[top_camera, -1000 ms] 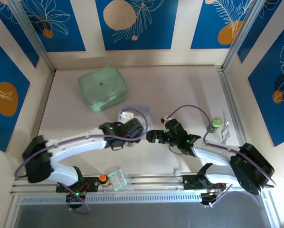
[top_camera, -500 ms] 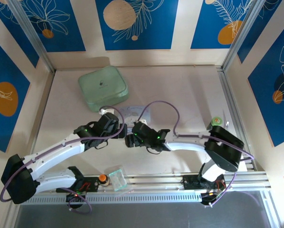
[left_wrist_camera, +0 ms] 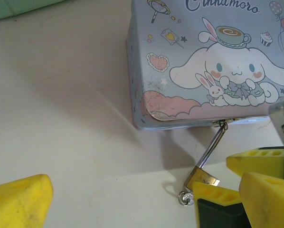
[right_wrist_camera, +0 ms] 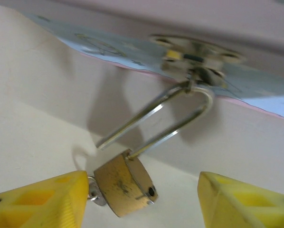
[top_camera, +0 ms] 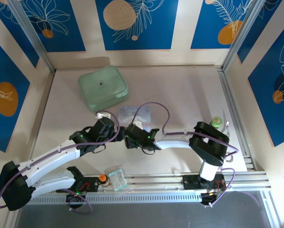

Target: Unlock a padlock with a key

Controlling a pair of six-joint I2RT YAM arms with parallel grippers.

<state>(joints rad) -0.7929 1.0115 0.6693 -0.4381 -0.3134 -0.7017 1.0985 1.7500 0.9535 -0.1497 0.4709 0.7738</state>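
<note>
- While the left gripper (left_wrist_camera: 146,190) hangs near the pastel-blue cartoon-printed tin box (left_wrist_camera: 194,61), its yellow fingers (left_wrist_camera: 18,202) are spread wide and grip nothing.
- The small brass padlock (right_wrist_camera: 125,184) dangles by its thin silver shackle (right_wrist_camera: 180,118) from the tin's front clasp (right_wrist_camera: 194,57), low by the pale tabletop (left_wrist_camera: 61,118).
- One shackle leg enters the body; the other ends clear of it.
- The tiny silvery key (right_wrist_camera: 96,195) protrudes at the body's bottom end.
- The right gripper (right_wrist_camera: 143,192) straddles the padlock, fingers far apart, one tip just beside the key, nothing clamped.
</note>
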